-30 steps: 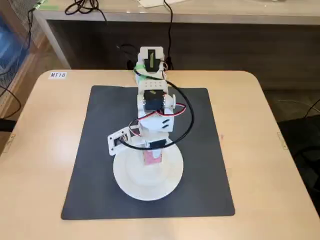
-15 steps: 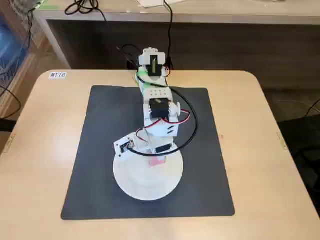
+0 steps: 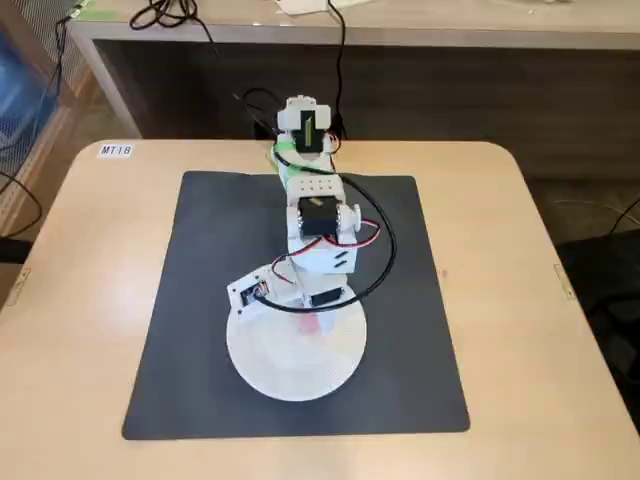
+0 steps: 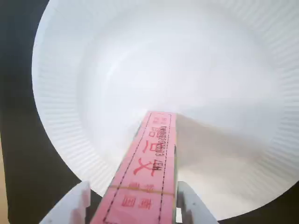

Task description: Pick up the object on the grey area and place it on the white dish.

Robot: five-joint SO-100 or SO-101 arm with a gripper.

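The pink box [image 4: 145,177] is gripped between the fingers [image 4: 74,205] at the bottom centre of the wrist view, over the white paper plate [image 4: 70,93] on the dark grey mat [image 3: 200,300]. Pickup looks finished; only release remains.

We note a light wooden table [image 3: 520,300] with a small white label [image 3: 116,150] near its far left corner in the fixed view; behind it a desk [image 3: 450,30], black cables [image 3: 175,15] trailing over it
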